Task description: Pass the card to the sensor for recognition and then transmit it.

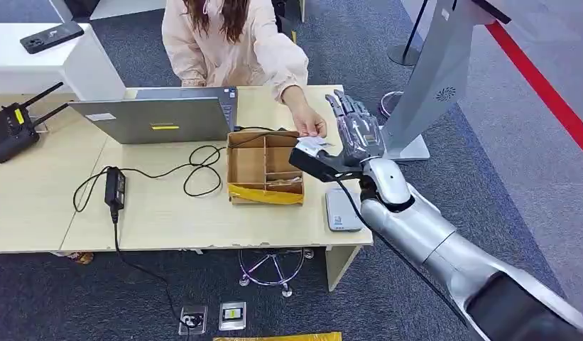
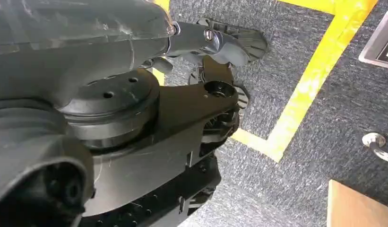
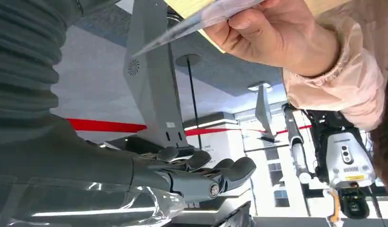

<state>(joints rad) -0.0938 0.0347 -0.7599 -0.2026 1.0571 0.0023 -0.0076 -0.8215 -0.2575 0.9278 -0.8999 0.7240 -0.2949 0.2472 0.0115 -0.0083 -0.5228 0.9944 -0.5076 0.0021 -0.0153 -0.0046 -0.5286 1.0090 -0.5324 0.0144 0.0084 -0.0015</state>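
With the card point(image 1: 313, 144) now pinched in the person's hand point(image 1: 309, 124) above the table point(image 1: 167, 213), the right hand point(image 1: 356, 128) beside it hangs open and holding nothing, so the handover is not done yet and closing on the card comes next.

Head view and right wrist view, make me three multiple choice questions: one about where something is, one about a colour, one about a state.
1. Where is the open brown cardboard box?
A. On the light wooden table, right of the grey laptop
B. On the floor
C. On the white counter

2. What colour is the floor stripe?
A. Blue
B. Red
C. Green

3. Who holds the thin white card?
A. The right robot hand
B. The person's hand
C. Nobody

Answers: 1 A, it sits on the tabletop beside the laptop. 2 B, it runs red across grey carpet. 3 B, the person's fingers pinch it while the robot hand is open, fingers spread.
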